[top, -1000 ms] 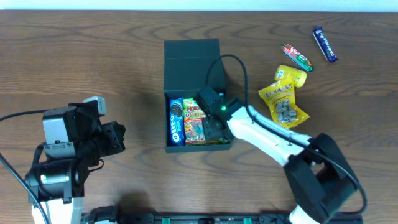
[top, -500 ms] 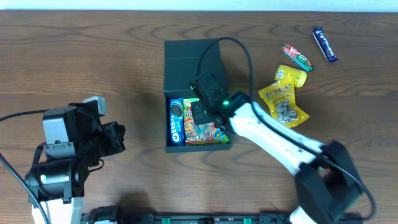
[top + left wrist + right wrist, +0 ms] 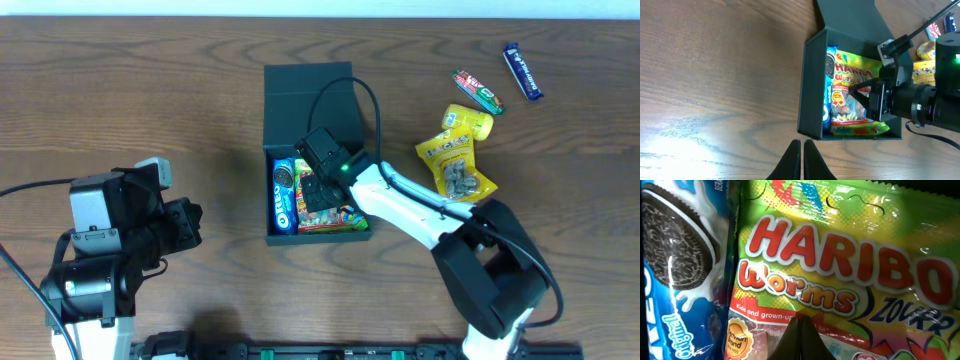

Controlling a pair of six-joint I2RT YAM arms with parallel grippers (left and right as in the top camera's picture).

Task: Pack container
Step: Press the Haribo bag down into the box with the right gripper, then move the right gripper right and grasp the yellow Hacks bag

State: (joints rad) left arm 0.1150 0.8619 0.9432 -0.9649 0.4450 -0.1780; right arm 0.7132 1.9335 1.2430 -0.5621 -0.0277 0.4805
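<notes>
Right tool [image 3: 800, 337], pressed together, sits on the glossy yellow-green Haribo bag [image 3: 850, 275] below it in the matte dark rectangular container [image 3: 809, 90]; we reckon it's tamping it flat.

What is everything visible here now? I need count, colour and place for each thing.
container: 1, dark green-black, table middle, lid open
Oreo packet: 1, blue, inside container, left side
Haribo Worms bag: 1, green-yellow, inside container, beside Oreo packet
snack pouch: 1, yellow, right of container
tub: 1, yellow, behind snack pouch
candy bar: 1, red-green, far right
wrapped bar: 1, blue, far right
table: 1, brown wood
left gripper: 1, black, shut, near left
right gripper: 1, black, shut, over Haribo Worms bag
</notes>
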